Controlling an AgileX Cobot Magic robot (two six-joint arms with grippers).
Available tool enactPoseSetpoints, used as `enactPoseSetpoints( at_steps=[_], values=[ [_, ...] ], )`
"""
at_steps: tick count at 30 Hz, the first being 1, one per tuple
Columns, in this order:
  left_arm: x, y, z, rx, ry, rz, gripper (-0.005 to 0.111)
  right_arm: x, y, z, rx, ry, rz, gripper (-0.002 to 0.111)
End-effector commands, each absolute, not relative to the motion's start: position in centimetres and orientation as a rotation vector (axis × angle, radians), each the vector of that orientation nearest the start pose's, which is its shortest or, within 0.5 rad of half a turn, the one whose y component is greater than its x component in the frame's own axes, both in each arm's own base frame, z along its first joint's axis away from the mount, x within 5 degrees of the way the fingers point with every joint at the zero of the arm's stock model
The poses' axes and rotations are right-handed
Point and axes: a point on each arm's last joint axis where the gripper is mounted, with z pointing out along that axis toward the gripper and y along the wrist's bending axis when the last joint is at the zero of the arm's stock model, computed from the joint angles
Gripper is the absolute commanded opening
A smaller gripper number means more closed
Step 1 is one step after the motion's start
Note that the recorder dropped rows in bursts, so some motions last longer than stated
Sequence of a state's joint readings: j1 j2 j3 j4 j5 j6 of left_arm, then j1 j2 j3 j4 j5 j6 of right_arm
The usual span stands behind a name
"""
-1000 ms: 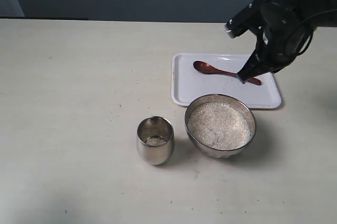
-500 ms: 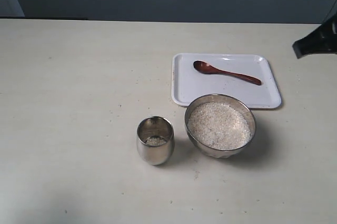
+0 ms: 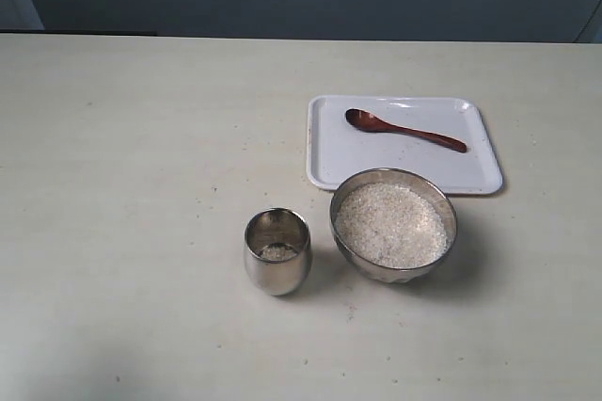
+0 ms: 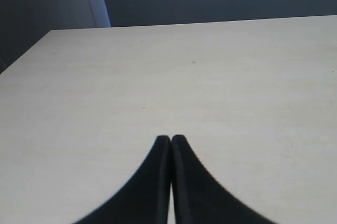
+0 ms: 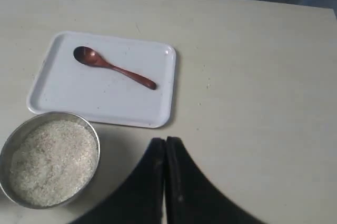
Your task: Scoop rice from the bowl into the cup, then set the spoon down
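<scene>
The reddish-brown wooden spoon point(image 3: 403, 130) point(image 5: 113, 68) lies on the white tray point(image 3: 470, 175) point(image 5: 58, 98), nothing holding it. In front of the tray stands the steel bowl point(image 3: 341, 196) point(image 5: 8, 140), filled with rice point(image 3: 391, 224) point(image 5: 50, 158). To its left the small steel cup point(image 3: 277, 274) holds a little rice point(image 3: 276, 252) at its bottom. Neither arm shows in the exterior view. My right gripper point(image 5: 166, 141) is shut and empty, off to the side of bowl and tray. Over bare table, my left gripper point(image 4: 171, 139) is shut and empty.
The tray sits toward the back right of the pale table point(image 3: 141, 184). A dark wall runs behind the table's far edge.
The right arm has pulled away from the spoon on the tray, up and to the right, and has left the exterior view. The spoon, bowl and cup have not moved.
</scene>
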State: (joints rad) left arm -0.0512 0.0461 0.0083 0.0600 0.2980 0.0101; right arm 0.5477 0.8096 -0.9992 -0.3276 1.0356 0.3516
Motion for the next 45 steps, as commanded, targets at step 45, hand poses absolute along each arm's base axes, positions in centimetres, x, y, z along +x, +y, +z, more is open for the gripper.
enactPoseSetpoints(
  at_steps=[45],
  values=[
    [5.8,-0.2,18.4,0.11,1.816,0.024,0.001,4.9,-0.1,23.6,0.126,1.56,0.079,0.0]
  ],
)
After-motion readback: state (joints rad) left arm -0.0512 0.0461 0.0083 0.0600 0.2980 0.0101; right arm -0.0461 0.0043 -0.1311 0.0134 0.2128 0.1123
